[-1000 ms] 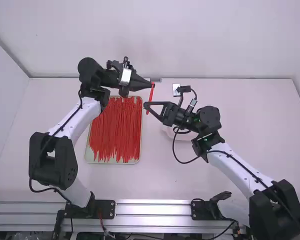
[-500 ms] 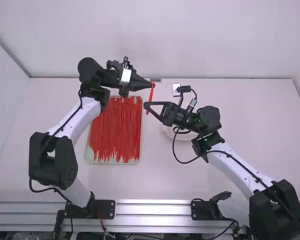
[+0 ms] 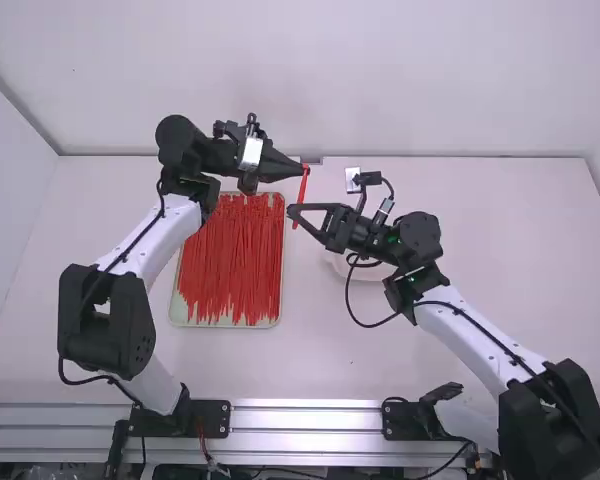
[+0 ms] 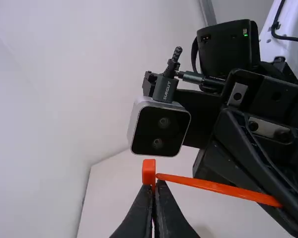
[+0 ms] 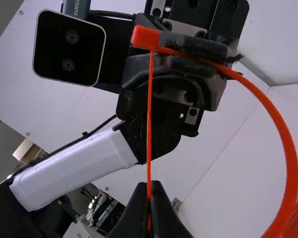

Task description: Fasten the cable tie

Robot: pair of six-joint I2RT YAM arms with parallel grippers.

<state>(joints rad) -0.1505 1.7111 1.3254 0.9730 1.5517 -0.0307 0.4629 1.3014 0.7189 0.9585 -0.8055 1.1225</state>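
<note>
A red cable tie (image 3: 301, 196) hangs in the air between both grippers, above the table's far middle. My left gripper (image 3: 302, 170) is shut on its square head (image 4: 148, 171), and the strap (image 4: 216, 189) runs away toward the right arm. Just below and in front, my right gripper (image 3: 292, 212) is shut on the strap's thin tail (image 5: 149, 148). In the right wrist view the strap rises straight to the head (image 5: 144, 36) at the left gripper (image 5: 186, 49) and a second length bows out in a loop (image 5: 283, 134).
A tray (image 3: 225, 323) piled with dozens of red cable ties (image 3: 232, 255) lies under the left arm. A white round object (image 3: 342, 267) sits beneath the right wrist. A small grey-white piece (image 3: 353, 178) lies at the far middle of the table.
</note>
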